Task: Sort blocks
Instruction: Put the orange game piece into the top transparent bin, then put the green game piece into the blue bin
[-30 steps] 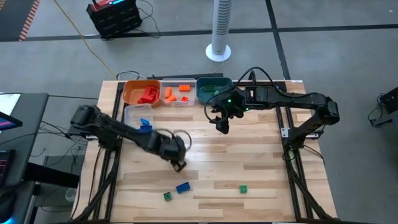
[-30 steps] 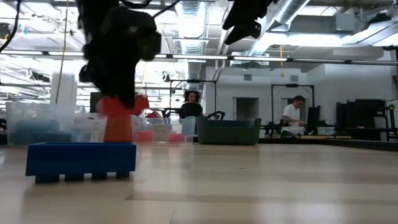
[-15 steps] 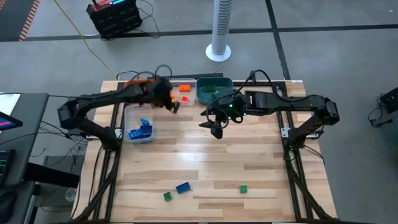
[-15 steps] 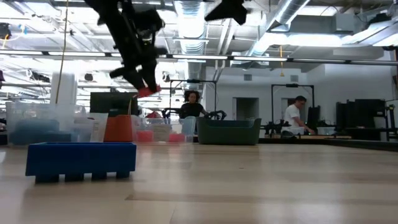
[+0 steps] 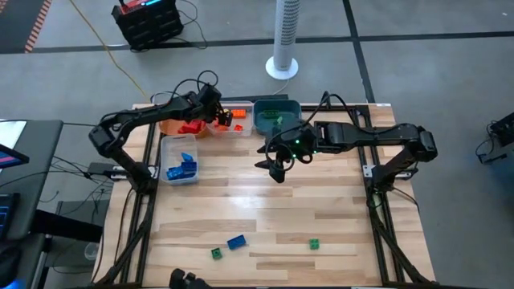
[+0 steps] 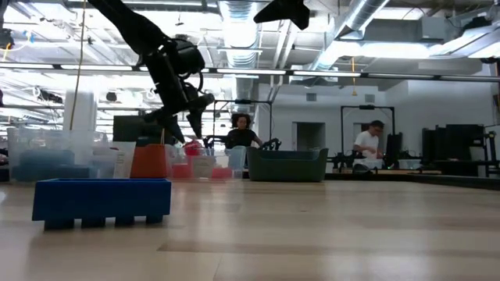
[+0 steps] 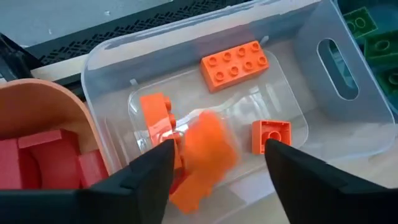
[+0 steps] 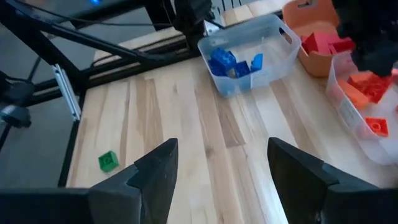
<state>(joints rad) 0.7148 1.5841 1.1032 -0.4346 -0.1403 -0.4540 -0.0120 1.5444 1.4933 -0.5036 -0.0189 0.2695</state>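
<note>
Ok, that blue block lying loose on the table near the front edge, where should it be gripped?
Across its two long sides at mid-length, coming straight down. The blue block lies flat and oblong, and the small green block sits apart, off one end, leaving both long sides free.

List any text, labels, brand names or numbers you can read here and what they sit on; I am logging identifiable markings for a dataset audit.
None can be read.
The blocks, such as the orange brick in the clear bin, show only plain studs.
The screens at the table's left edge glow, but their content is too small to read.
No label shows on the left gripper or the right gripper.
</note>
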